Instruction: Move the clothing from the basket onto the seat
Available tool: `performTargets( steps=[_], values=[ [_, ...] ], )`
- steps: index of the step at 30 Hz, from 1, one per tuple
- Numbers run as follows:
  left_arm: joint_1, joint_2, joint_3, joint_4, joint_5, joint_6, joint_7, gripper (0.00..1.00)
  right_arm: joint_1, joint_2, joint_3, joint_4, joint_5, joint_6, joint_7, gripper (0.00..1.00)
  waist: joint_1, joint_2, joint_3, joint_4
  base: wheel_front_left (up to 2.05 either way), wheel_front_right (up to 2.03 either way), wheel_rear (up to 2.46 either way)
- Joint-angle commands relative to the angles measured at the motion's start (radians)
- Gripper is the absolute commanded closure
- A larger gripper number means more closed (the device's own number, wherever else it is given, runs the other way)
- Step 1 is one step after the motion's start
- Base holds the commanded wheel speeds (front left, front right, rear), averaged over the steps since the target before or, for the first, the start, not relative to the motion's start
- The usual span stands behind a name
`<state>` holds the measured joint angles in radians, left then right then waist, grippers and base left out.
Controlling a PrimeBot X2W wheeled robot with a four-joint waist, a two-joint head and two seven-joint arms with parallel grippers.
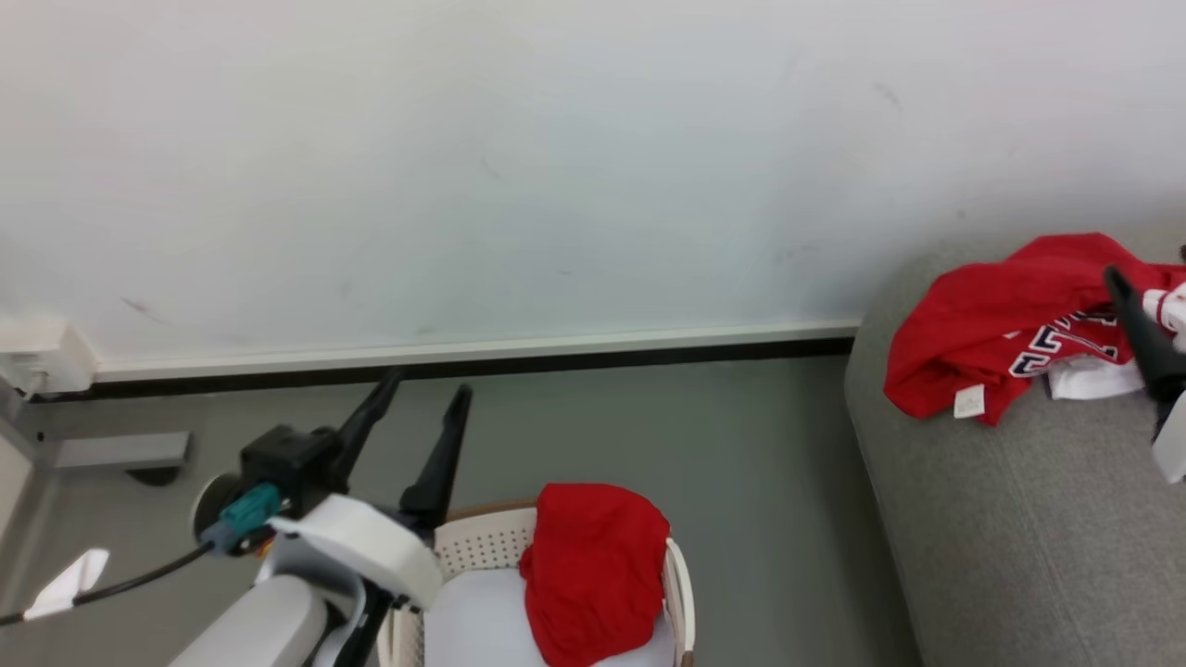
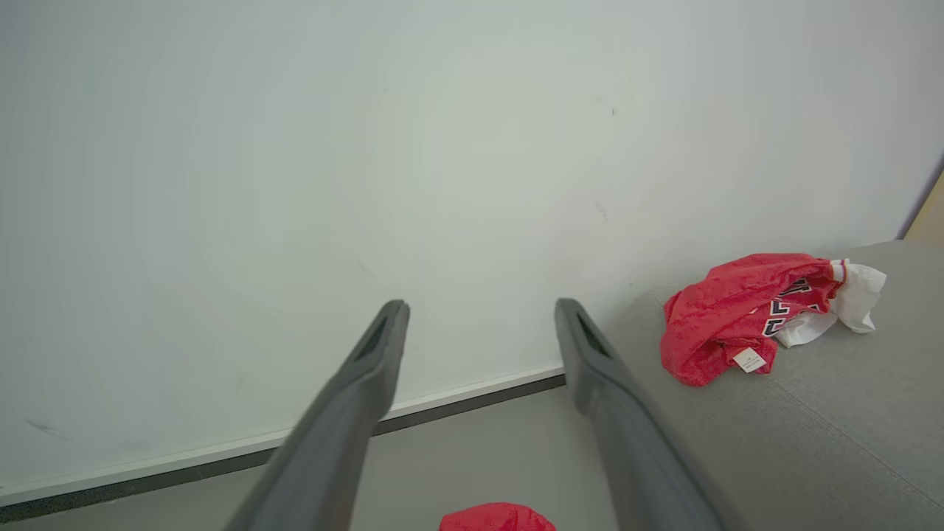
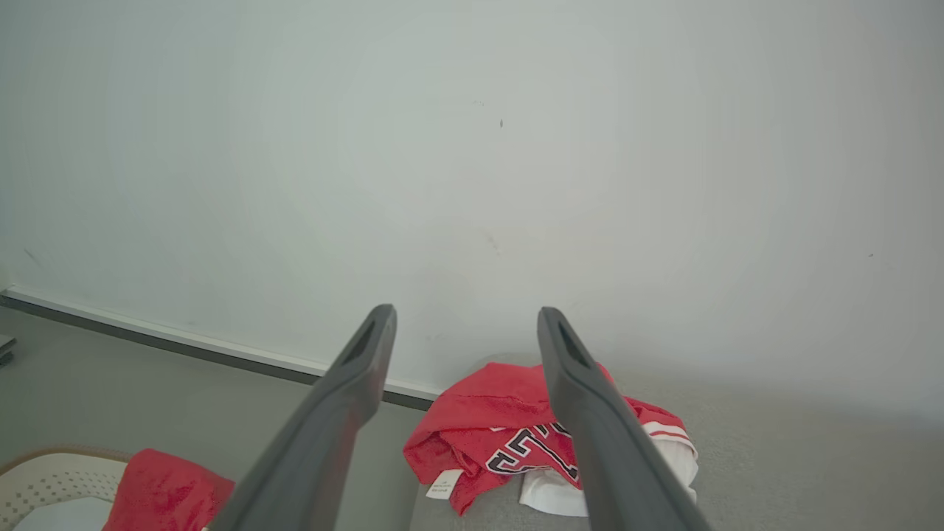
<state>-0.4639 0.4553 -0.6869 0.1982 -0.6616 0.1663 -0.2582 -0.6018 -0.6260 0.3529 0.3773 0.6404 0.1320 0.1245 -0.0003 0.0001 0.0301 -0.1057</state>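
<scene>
One red piece of clothing (image 1: pixel 593 565) hangs over the right rim of the white perforated basket (image 1: pixel 477 547) at the bottom of the head view. Another red garment (image 1: pixel 991 324), with block lettering and a white tag, lies crumpled on the grey seat (image 1: pixel 973 528). My left gripper (image 1: pixel 428 387) is open and empty above the basket's left side, fingers pointing at the wall. My right gripper (image 1: pixel 1149 264) hovers over the garment on the seat. In the right wrist view, the right gripper (image 3: pixel 466 313) is open and empty above the lettered garment (image 3: pixel 501 428). The left gripper (image 2: pixel 481 306) holds nothing.
A pale flat pad (image 1: pixel 473 621) lies inside the basket. The white wall and its dark skirting (image 1: pixel 556 366) run close behind. Grey floor (image 1: pixel 723 463) separates the basket from the seat. A white box (image 1: pixel 37 357) and a grey bracket (image 1: pixel 120 451) sit at far left.
</scene>
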Motion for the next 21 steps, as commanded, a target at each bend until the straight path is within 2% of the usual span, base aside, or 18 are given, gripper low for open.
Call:
performTargets(
  steps=[1,4,9,16,21],
  values=[
    [0.046,0.017,0.024,-0.004,-0.019,0.018,-0.005,0.0,0.055,0.024,-0.025,-0.027,-0.026,-0.003,-0.03,0.0,0.0003,-0.0001,-0.027,0.029,0.0,0.0,0.0],
    [0.098,0.028,0.065,-0.007,-0.001,0.062,-0.006,0.0,0.124,0.072,-0.06,-0.066,-0.086,-0.003,-0.08,0.0,0.0003,-0.0001,-0.038,0.04,0.0,0.0,0.0],
    [0.218,0.01,0.184,-0.05,0.026,0.123,-0.007,0.0,0.243,0.166,-0.135,-0.113,-0.145,-0.003,-0.162,0.0,0.0003,-0.0001,-0.05,0.056,0.0,0.0,0.0],
    [0.378,-0.06,0.353,-0.112,0.113,0.098,-0.007,0.0,0.386,0.278,-0.199,-0.109,-0.203,-0.002,-0.297,0.0,0.0003,-0.0001,-0.053,0.069,0.0,0.0,0.0],
    [0.442,-0.11,0.413,-0.102,0.194,0.074,-0.006,0.0,0.444,0.33,-0.206,-0.079,-0.233,-0.003,-0.346,0.0,0.0003,-0.0001,-0.053,0.069,0.0,0.0,0.0]
  ],
)
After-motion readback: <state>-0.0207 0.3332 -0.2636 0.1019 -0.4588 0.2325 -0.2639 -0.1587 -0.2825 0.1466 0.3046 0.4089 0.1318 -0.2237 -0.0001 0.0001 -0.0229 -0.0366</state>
